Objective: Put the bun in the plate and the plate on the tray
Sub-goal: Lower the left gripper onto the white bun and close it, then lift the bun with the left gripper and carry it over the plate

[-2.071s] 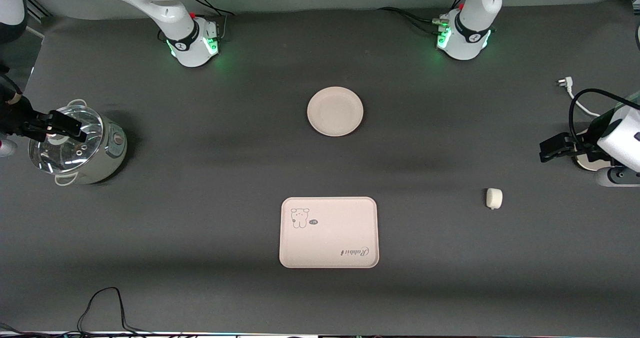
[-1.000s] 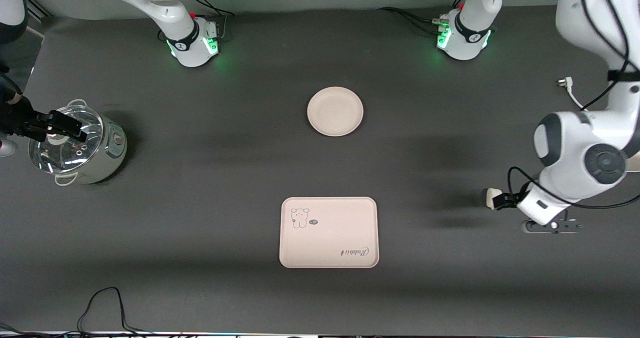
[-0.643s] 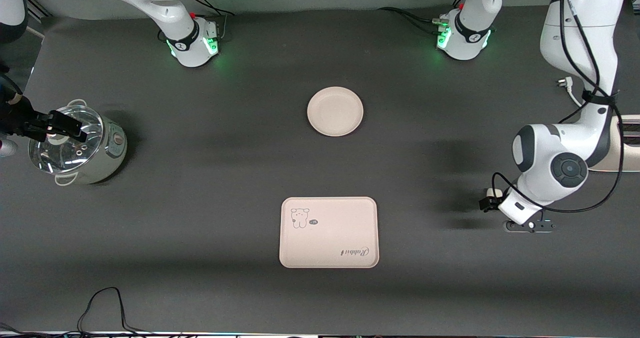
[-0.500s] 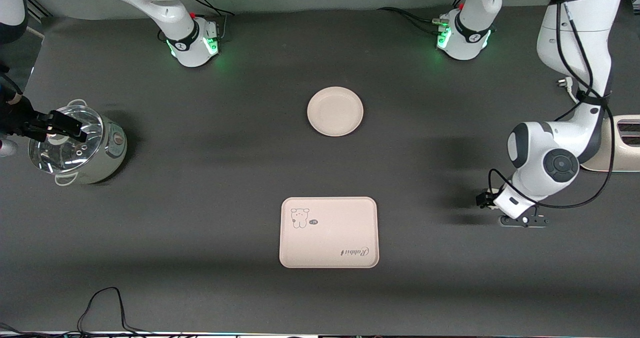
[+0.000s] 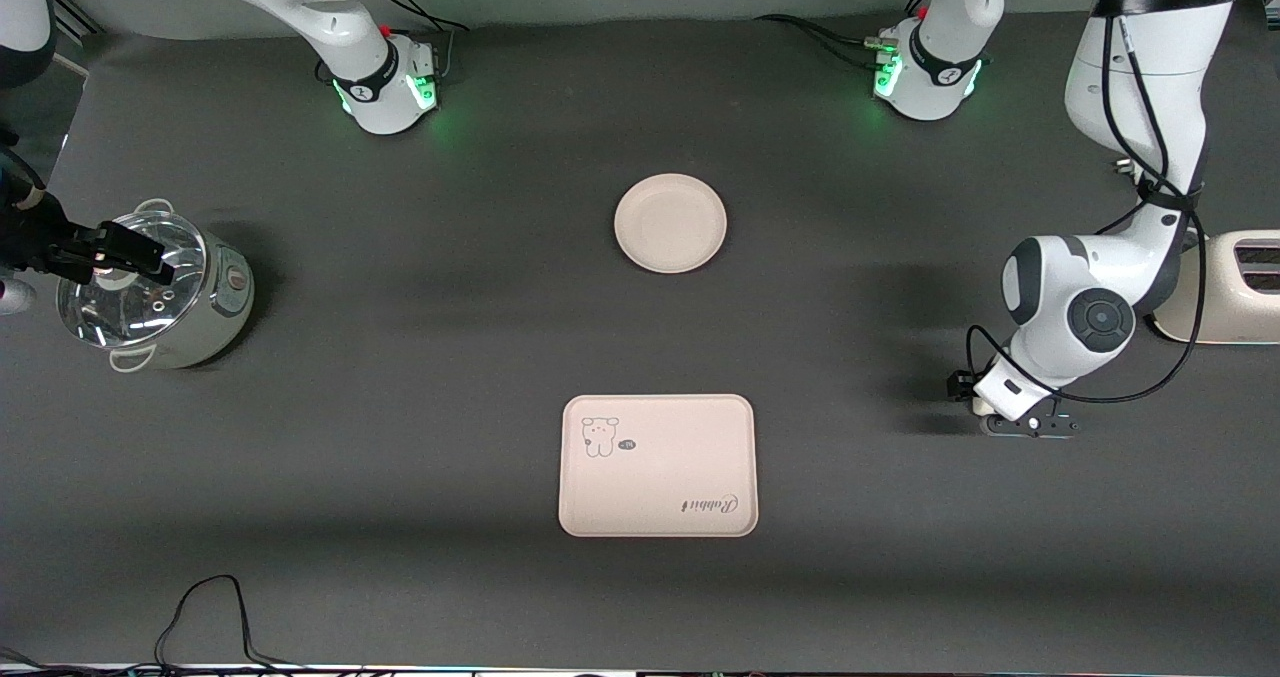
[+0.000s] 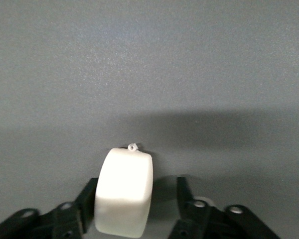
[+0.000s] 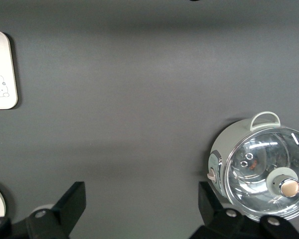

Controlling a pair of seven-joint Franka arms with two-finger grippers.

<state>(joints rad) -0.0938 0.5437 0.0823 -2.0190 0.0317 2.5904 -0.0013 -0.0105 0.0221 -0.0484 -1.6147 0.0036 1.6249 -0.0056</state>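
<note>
The bun [image 6: 123, 196], a small white lump, lies on the dark table toward the left arm's end. My left gripper [image 5: 984, 403] is down over it and hides most of it in the front view. In the left wrist view the left gripper [image 6: 138, 209] is open around the bun, with one finger against its side and the other apart from it. The round plate [image 5: 670, 223] sits mid-table, farther from the front camera than the tray [image 5: 657, 465]. My right gripper [image 5: 120, 255] waits up in the air over the pot, open and empty [image 7: 139, 209].
A lidded glass-top pot [image 5: 160, 292] stands at the right arm's end and also shows in the right wrist view [image 7: 261, 172]. A cream toaster [image 5: 1235, 287] stands at the left arm's end. A black cable [image 5: 200, 607] lies near the front edge.
My left arm swung in from the table's end and came down onto the bun, then shifted slightly toward the middle. The right arm, plate and tray have not moved.
</note>
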